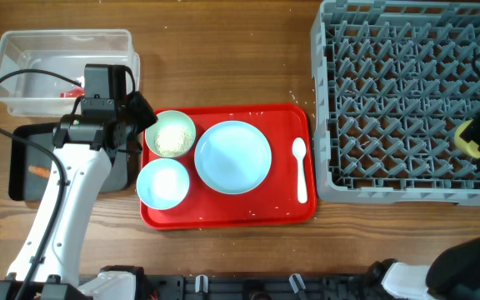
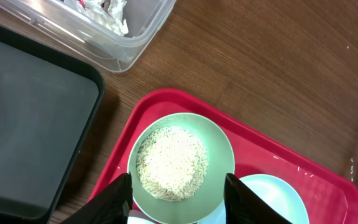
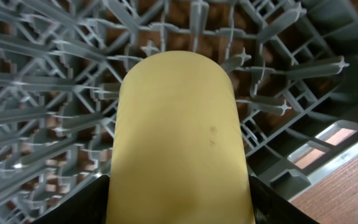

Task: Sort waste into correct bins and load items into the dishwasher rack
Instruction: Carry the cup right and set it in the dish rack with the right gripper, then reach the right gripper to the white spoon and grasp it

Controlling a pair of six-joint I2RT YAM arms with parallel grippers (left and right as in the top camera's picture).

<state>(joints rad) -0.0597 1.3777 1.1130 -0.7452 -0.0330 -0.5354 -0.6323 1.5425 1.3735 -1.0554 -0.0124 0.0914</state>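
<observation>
1. The cup (image 3: pixel 179 137) is clenched by the right gripper (image 3: pixel 179 194), lying lengthwise between the jaws.
2. It is held over the pegs of the rack (image 1: pixel 407 190), near the rack's right edge; contact with the pegs cannot be told.
3. The green bowl (image 2: pixel 219 146), filled with rice (image 2: pixel 171 163), is found at the upper left corner of the red tray (image 1: pixel 223 218).
4. The left gripper (image 2: pixel 178 202) is spread and released; its fingers (image 2: pixel 114 202) are seen either side of this bowl. Contact cannot be told.
5. On the same tray, the blue bowl (image 1: pixel 163 183) is placed just below the green one, the plate (image 1: pixel 232 157) in the middle and the spoon (image 1: pixel 300 171) along the right edge.
6. The tub (image 1: pixel 23 42) is set at the far left of the table (image 1: pixel 223 50); a wrapper (image 1: pixel 75 90) and a scrap (image 2: pixel 114 12) are contained in it.
7. The black tray (image 2: pixel 30 118) is placed just below the tub, with the stick (image 1: pixel 36 171) lying in it.
</observation>
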